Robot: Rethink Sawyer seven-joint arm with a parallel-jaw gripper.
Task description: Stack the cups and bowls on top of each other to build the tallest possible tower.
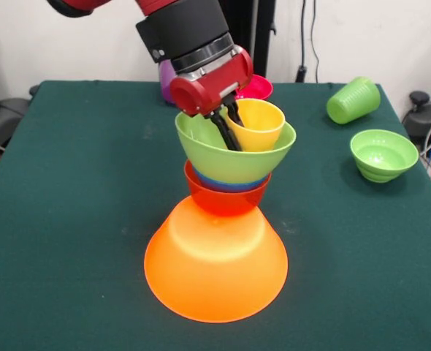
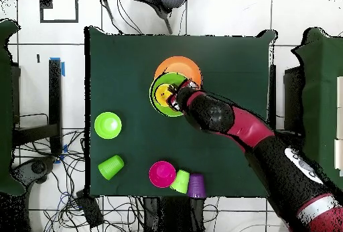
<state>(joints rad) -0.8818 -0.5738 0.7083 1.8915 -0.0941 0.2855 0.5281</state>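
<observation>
In the front view, the huge orange bowl sits upside down at the middle of the green table as the wide base of the tower. On it stand a red-orange bowl, a blue bowl of which only the rim shows, and a large light green bowl, all upright and nested. A yellow cup sits tilted inside the light green bowl. The gripper reaches down into that bowl with its black fingers closed on the near wall of the yellow cup. Behind the arm a purple cup and a pink bowl show partly. Further right, a light green cup lies on its side, and near it a small green bowl stands upright. In the overhead view another light green cup lies between the pink bowl and the purple cup.
</observation>
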